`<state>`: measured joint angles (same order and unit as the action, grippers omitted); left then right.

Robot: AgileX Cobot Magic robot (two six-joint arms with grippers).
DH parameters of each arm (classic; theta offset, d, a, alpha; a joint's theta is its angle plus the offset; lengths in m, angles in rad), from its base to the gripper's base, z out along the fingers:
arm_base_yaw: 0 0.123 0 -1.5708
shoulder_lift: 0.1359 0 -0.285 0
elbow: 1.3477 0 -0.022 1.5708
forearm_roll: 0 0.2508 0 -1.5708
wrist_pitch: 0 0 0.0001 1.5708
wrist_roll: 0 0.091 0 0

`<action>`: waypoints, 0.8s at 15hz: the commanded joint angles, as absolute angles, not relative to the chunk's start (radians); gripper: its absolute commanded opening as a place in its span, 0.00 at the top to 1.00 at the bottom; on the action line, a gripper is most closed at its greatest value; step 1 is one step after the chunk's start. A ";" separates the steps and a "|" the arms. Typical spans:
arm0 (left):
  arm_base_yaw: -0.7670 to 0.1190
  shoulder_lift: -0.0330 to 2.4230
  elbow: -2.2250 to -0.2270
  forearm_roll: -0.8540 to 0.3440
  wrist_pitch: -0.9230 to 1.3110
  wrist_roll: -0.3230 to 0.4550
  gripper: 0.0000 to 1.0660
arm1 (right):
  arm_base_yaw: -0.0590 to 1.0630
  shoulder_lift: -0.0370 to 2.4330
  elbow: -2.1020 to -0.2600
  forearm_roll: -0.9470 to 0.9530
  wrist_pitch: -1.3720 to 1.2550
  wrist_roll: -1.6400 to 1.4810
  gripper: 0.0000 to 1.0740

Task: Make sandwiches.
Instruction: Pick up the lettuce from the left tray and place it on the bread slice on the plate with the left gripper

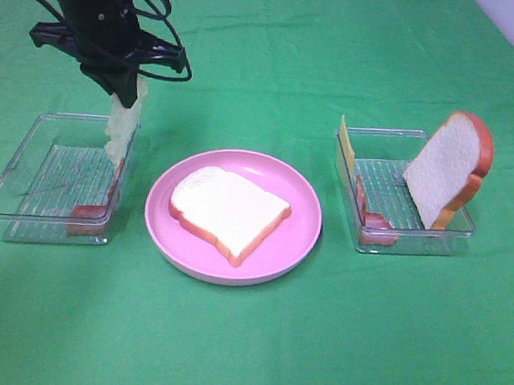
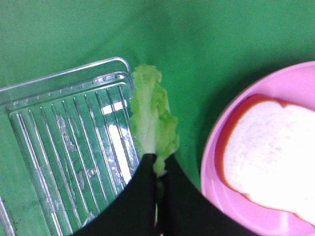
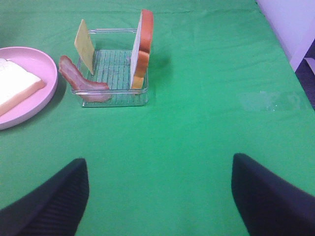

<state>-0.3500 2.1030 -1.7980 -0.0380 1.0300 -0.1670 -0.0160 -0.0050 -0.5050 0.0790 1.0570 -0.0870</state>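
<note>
Lettuce: The lettuce (image 1: 121, 130) hangs in the air on the left arm's side of the plate (image 1: 300, 238). Its low tip is by the wall of the tray (image 1: 18, 188) next to the plate. I cannot tell if it touches that wall.
Left gripper: The left gripper (image 1: 121, 84) is squeezed tight on the top end of the lettuce.
Bread: One bread slice (image 1: 228, 210) lies flat in the middle of the plate. Nothing is on top of it.
Step now: I think the lettuce goes onto that bread slice next.
How to do it well: Lift until the leaf's tip is above the tray wall. Then go sideways to the plate, slowly, because the leaf looks floppy and may swing. Come down over the middle of the bread slice. Let the leaf lie down first, then let go.
Other food: A bacon strip (image 1: 89, 219) lies in the tray next to the plate. On the plate's far side, the other tray (image 1: 455, 234) holds a standing bread slice (image 1: 448, 167), cheese (image 1: 345, 139) and more bacon (image 1: 374, 219).
Right gripper: The right gripper (image 3: 160, 196) is spread wide and holds nothing. It hangs over the green cloth (image 1: 249, 357), well apart from the plate.
</note>
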 commanded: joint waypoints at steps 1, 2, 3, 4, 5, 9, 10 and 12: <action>-0.356 2.049 -1.818 -0.045 1.043 -0.163 1.00 | -0.022 -0.020 -0.505 0.080 1.060 -0.099 0.30; -0.356 2.021 -1.832 -0.052 1.035 -0.163 1.00 | -0.022 -0.020 -0.505 0.080 1.060 -0.099 0.30; -0.356 2.004 -1.850 -0.067 1.028 -0.163 1.00 | -0.022 -0.020 -0.505 0.080 1.060 -0.099 0.30; -0.356 1.995 -1.870 -0.105 1.017 -0.147 1.00 | -0.022 -0.020 -0.505 0.080 1.060 -0.099 0.30; -0.356 1.996 -1.882 -0.182 1.010 -0.113 1.00 | -0.022 -0.020 -0.505 0.080 1.060 -0.099 0.30; -0.356 2.023 -1.882 -0.605 1.038 0.120 1.00 | -0.022 -0.020 -0.505 0.080 1.060 -0.099 0.30; -0.356 2.038 -1.882 -0.709 1.069 0.177 1.00 | -0.022 -0.020 -0.505 0.080 1.060 -0.099 0.30; -0.358 2.065 -1.882 -0.797 1.146 0.223 1.00 | -0.022 -0.020 -0.505 0.080 1.060 -0.099 0.30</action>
